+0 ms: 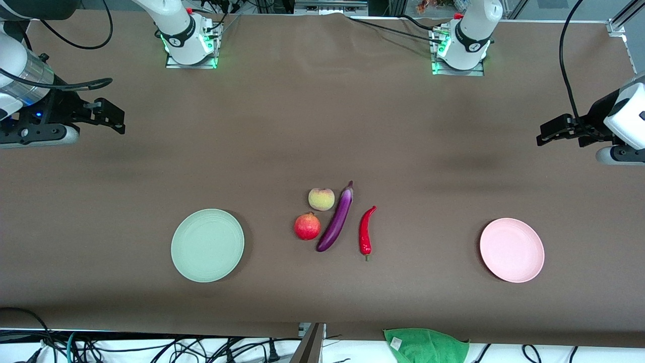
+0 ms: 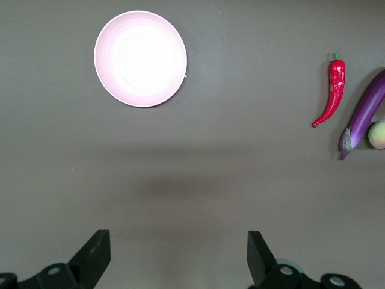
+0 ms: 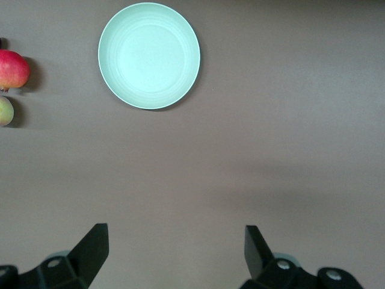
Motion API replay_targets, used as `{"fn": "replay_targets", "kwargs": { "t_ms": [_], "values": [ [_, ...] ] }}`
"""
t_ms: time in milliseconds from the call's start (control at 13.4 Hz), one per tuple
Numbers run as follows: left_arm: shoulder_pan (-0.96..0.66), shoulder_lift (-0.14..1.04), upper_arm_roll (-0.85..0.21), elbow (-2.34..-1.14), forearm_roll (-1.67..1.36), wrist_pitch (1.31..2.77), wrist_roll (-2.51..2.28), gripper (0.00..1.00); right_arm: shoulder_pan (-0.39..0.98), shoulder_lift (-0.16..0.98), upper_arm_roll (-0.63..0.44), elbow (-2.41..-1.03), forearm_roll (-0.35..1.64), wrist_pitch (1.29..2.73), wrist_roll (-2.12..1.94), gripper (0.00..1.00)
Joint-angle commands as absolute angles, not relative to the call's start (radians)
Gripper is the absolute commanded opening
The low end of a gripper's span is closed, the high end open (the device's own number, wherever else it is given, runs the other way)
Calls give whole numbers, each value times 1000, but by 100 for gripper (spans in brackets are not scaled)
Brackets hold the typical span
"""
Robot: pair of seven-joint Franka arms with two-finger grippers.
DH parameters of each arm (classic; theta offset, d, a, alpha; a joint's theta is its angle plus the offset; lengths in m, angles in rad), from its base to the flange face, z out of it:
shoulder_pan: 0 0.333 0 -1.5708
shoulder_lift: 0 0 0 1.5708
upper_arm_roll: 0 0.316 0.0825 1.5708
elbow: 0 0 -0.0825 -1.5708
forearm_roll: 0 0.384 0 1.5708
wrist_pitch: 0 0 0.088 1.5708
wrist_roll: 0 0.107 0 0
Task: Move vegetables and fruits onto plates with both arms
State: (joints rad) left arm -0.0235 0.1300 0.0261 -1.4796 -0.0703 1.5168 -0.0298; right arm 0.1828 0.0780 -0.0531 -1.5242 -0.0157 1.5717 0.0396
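Note:
Mid-table lie a purple eggplant point(image 1: 336, 219) point(image 2: 363, 112), a red chili pepper point(image 1: 365, 232) point(image 2: 331, 91), a yellowish-pink peach point(image 1: 321, 199) point(image 2: 378, 134) point(image 3: 5, 111) and a red pomegranate-like fruit point(image 1: 307, 226) point(image 3: 13, 69). The pale green plate point(image 1: 207, 245) point(image 3: 149, 56) sits toward the right arm's end, the pale pink plate point(image 1: 512, 250) point(image 2: 141, 58) toward the left arm's end. My left gripper point(image 1: 546, 132) point(image 2: 179, 253) hangs open and empty above bare table at its end. My right gripper point(image 1: 115, 117) point(image 3: 176, 250) is likewise open and empty at its own end.
A brown cloth point(image 1: 322, 126) covers the table. A green cloth point(image 1: 426, 345) hangs at the table edge nearest the front camera. Cables lie along that edge. The arm bases point(image 1: 189, 45) point(image 1: 461, 50) stand at the edge farthest from the front camera.

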Motion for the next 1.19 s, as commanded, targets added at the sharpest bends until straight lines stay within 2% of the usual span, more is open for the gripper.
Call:
{"fn": "replay_targets", "kwargs": {
  "t_ms": [0,1117],
  "values": [
    [-34,141,32,-1459,-48,1517,-18,100,176,67,-48,-1520,-20,1539,41,100],
    [-34,141,32,-1459,-48,1517,-20,100,181,78,-51,-1491,-31,1572,37,100]
  ]
}}
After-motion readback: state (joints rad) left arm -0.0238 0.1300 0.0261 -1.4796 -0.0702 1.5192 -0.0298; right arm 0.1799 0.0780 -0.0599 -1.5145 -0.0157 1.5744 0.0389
